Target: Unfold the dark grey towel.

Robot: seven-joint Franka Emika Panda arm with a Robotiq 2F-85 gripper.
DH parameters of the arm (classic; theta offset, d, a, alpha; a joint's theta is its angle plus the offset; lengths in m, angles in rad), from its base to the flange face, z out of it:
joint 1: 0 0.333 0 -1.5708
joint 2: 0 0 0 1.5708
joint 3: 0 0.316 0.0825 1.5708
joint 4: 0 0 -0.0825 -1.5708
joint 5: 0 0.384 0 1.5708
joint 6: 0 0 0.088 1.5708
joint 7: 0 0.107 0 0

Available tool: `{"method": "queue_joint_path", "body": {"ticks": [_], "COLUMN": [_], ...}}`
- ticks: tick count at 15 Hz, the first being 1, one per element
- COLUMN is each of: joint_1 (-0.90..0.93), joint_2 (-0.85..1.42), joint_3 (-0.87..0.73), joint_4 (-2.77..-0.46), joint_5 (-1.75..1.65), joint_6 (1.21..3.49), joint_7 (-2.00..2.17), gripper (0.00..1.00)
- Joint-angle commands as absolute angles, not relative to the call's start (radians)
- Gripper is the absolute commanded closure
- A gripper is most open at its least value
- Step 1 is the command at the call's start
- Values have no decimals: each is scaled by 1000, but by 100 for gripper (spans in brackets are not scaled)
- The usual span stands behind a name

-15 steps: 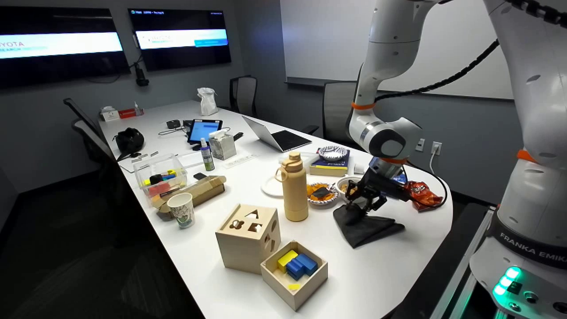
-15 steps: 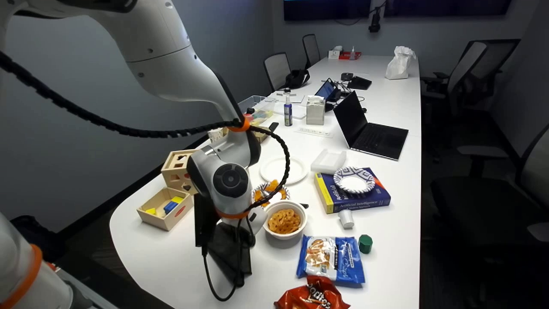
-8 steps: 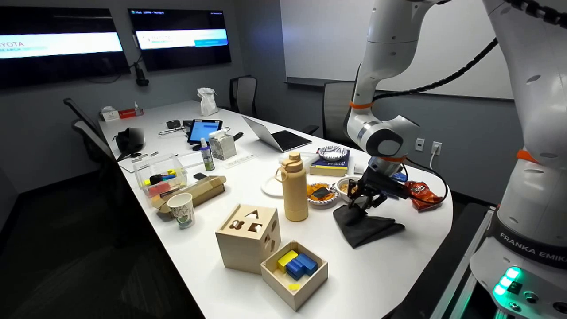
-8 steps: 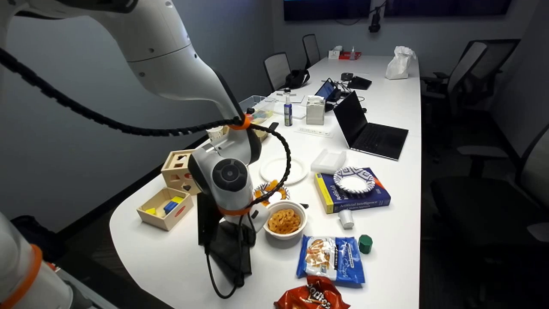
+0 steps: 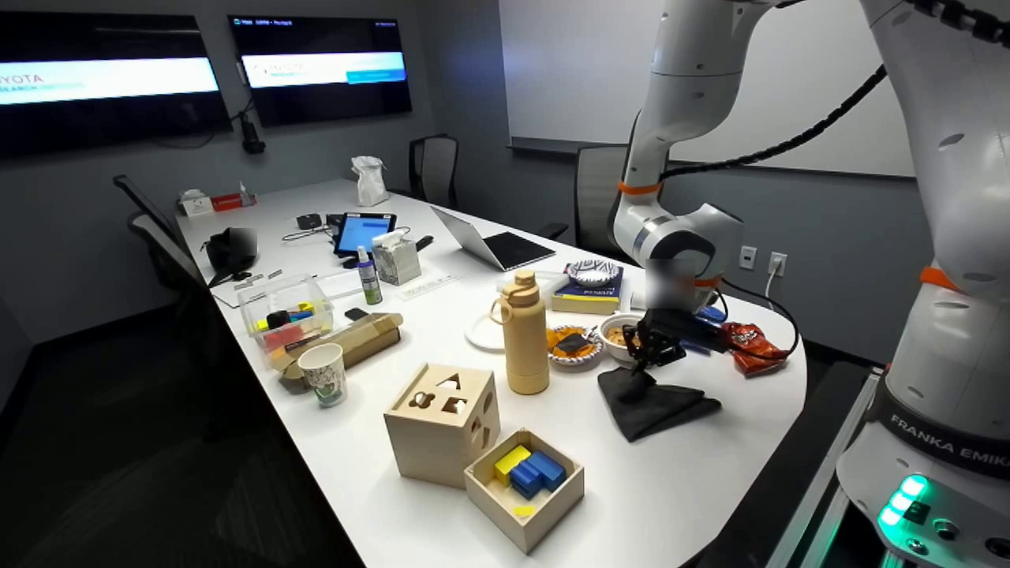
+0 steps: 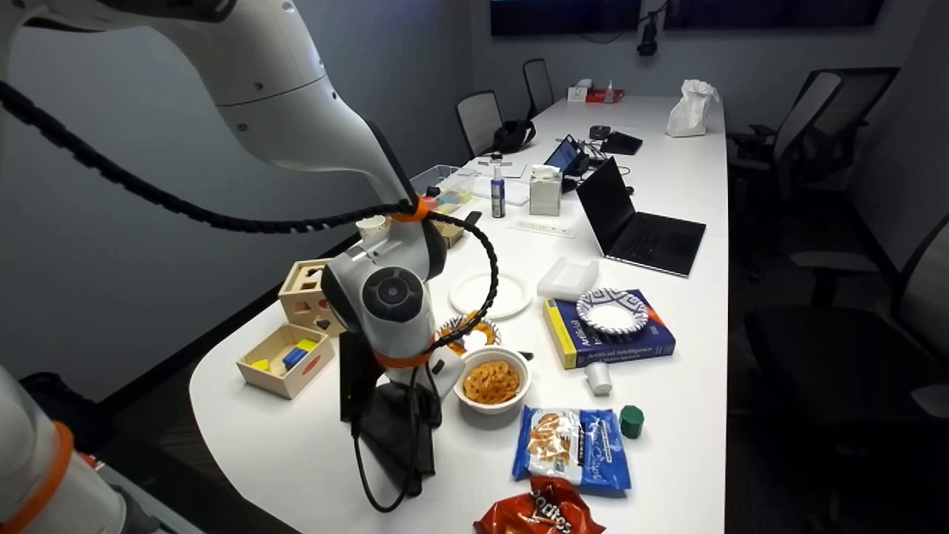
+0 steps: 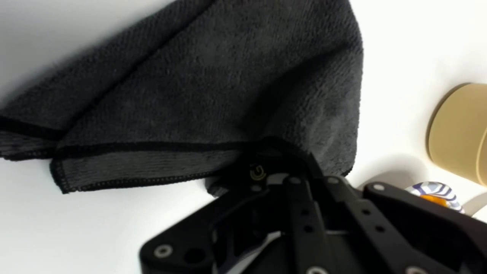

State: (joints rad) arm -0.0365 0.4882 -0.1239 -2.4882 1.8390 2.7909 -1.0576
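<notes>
Tool (image 5: 637, 367) now clamps a fold of the dark grey towel (image 7: 213, 87); half a second ago its fingers stood apart. Fuzzy, rib-hemmed and folded into a wedge, the towel lies on the table (image 5: 647, 493), right of the tan bottle (image 5: 527, 339) in an exterior view.

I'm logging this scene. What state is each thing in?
Towel: partly folded
End effector: closed on the towel
Laptop: open
Tablet: screen lit
Wall screens: on
Bottle: upright, capped
Paper cup: upright
Small wooden box: open, blocks inside
Bowl: holding snacks
Book: closed
Red packet: crumpled
Blue packet: lying flat
Base lights: green
</notes>
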Motion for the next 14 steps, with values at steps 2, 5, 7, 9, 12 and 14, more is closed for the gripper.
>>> {"method": "queue_joint_path", "body": {"ticks": [2,5,7,9,12,14], "joint_1": [-9,15,32,51,78,92], "joint_2": [422,387,358,321,258,216], "joint_3": [-99,-66,-42,-18,9,23], "joint_4": [-2548,-2575,-2590,-2604,-2624,-2639], "joint_5": [1777,1746,1744,1763,1799,1816], "joint_6": [2881,2949,2983,3010,3065,3102], "joint_7": [-936,-855,-832,-828,-831,-832], "gripper": [99,99,99,99,99,99]}}
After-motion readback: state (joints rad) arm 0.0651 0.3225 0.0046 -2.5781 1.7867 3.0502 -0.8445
